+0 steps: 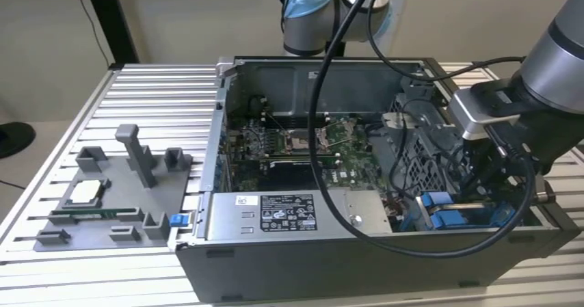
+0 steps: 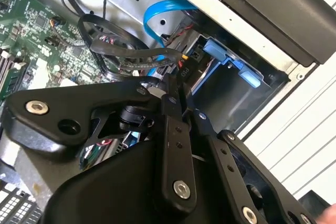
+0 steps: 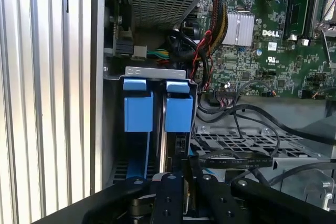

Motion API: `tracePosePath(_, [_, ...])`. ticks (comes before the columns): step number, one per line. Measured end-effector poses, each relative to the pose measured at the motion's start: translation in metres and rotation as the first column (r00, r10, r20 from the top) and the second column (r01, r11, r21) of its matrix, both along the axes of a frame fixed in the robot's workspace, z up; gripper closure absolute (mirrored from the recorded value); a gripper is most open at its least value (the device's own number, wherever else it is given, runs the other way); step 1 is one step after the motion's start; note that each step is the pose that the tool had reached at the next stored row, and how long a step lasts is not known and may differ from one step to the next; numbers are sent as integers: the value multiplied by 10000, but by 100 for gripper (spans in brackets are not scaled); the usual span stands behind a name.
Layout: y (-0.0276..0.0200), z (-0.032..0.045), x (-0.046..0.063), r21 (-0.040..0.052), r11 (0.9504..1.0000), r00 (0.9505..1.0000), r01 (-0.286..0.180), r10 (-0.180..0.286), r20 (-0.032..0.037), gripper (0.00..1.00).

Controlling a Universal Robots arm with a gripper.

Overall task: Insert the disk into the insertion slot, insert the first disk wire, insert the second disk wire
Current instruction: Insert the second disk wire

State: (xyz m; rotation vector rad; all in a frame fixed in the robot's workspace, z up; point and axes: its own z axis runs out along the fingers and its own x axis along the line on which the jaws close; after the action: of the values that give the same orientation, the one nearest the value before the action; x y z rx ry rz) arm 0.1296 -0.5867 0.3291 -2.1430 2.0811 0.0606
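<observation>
Slatted metal table (image 1: 137, 95) bears computer case (image 1: 365, 266), grey fixture (image 1: 119, 197).

My arm (image 1: 565, 54) is a silver-grey tube with pale blue joint caps (image 1: 308, 3) and a light grey wrist block (image 1: 479, 109), black cables (image 1: 319, 102) looping off it. In both wrist views my tool (image 2: 176, 103) is matte black: flat linked bars pinned with silver screws (image 2: 181, 189) above a rounded housing.

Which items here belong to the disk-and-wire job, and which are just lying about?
Job:
- insertion slot with blue tabs
- blue wire
- claw, down at the bay

Lying about:
- grey fixture tray on the table
- labelled power-supply box
- motherboard
</observation>
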Motion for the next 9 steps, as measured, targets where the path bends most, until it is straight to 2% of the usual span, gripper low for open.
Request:
tracePosePath(3, [1, -5, 0, 12, 10000, 10000, 0, 0, 0, 100])
tracePosePath(4, [0, -17, 1, 33, 10000, 10000, -1, 1, 2, 0])
tracePosePath(9, [-3, 14, 0, 28, 10000, 10000, 1, -1, -11, 0])
